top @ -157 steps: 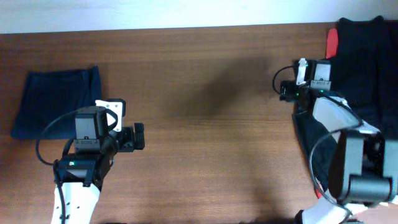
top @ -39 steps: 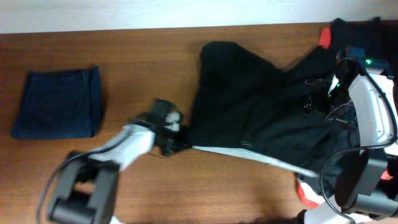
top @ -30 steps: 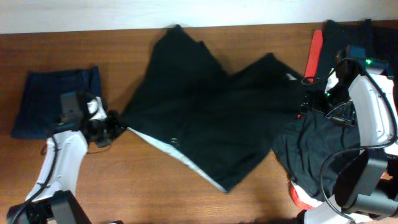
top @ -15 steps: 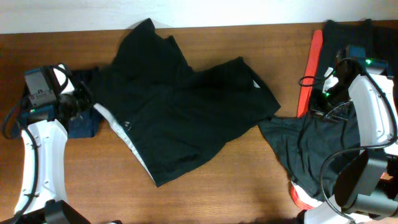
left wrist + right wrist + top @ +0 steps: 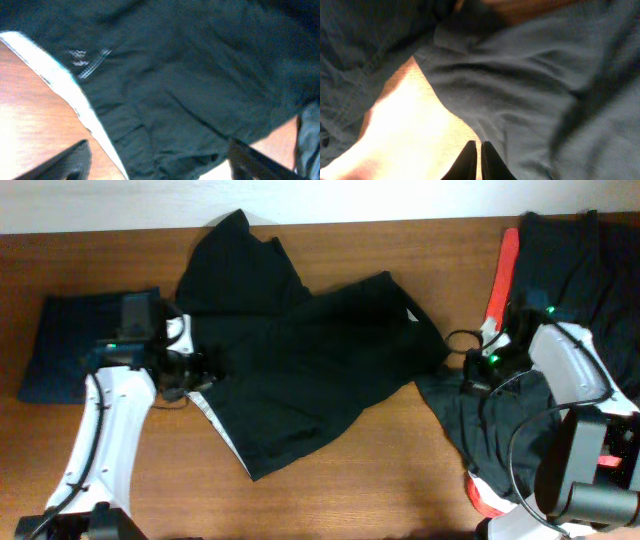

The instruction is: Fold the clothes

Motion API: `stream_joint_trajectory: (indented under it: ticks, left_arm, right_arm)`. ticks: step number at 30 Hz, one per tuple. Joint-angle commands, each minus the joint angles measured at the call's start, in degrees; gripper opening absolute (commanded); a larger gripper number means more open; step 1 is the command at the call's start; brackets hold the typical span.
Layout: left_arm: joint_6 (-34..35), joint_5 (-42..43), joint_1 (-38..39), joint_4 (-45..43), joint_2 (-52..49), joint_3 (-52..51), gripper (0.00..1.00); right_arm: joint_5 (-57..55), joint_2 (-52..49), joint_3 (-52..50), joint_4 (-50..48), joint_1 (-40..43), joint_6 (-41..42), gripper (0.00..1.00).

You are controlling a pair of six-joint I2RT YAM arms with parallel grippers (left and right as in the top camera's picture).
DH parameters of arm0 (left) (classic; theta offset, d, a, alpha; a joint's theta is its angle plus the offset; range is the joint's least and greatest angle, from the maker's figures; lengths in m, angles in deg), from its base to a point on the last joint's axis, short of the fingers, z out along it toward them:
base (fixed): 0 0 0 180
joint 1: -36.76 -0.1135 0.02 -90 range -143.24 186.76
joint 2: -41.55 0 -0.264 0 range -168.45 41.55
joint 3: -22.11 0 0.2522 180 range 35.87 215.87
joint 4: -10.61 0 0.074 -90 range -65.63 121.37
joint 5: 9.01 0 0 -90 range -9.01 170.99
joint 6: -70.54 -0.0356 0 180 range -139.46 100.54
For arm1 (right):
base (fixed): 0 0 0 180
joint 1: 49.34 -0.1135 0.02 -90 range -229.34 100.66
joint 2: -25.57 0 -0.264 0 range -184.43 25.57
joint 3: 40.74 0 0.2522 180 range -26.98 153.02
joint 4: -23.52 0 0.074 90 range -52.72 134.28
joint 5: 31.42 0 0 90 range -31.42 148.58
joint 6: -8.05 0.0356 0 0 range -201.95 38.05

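The black shorts [image 5: 310, 355] lie spread in the middle of the table, the pale waistband [image 5: 222, 425] along their lower left edge. My left gripper [image 5: 195, 370] hangs over that edge, open, with the shorts' fabric [image 5: 175, 90] and waistband [image 5: 57, 82] under its wide-apart fingers [image 5: 75, 160]. A second black garment [image 5: 500, 420] lies crumpled at the right. My right gripper [image 5: 464, 370] is at that garment's left edge, shut, and I see no fabric between its fingertips [image 5: 480, 160]. A red garment [image 5: 503, 270] lies beside more black clothes [image 5: 570, 260] at the far right.
A folded navy-blue garment [image 5: 75, 345] lies at the left, partly under my left arm. Bare brown table [image 5: 380, 480] shows along the front. The table's back edge runs along a white wall. Red fabric [image 5: 488, 502] shows at the bottom right.
My left gripper has opened and let go of the shorts, then moved right from the navy garment onto their waistband edge. My right gripper has shut and moved left and down.
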Motion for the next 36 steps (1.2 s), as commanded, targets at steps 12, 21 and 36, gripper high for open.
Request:
stream_joint_trajectory:
  ticks: [12, 21, 36]
  left_arm:
    - [0.04, 1.18, 16.26, -3.1, -8.07, -8.02, 0.77]
    - [0.9, 1.16, 19.74, -2.75, -9.09, -8.83, 0.77]
    - [0.87, 0.48, 20.04, -3.21, -9.09, -13.09, 0.77]
  right_arm:
    - [-22.47, -3.85, -12.9, -20.17, 3.45, 11.89, 0.08]
    - [-27.45, -3.72, -2.47, -9.11, 23.41, 26.14, 0.09]
    - [10.54, -6.38, 6.1, -8.31, 6.45, -8.59, 0.89]
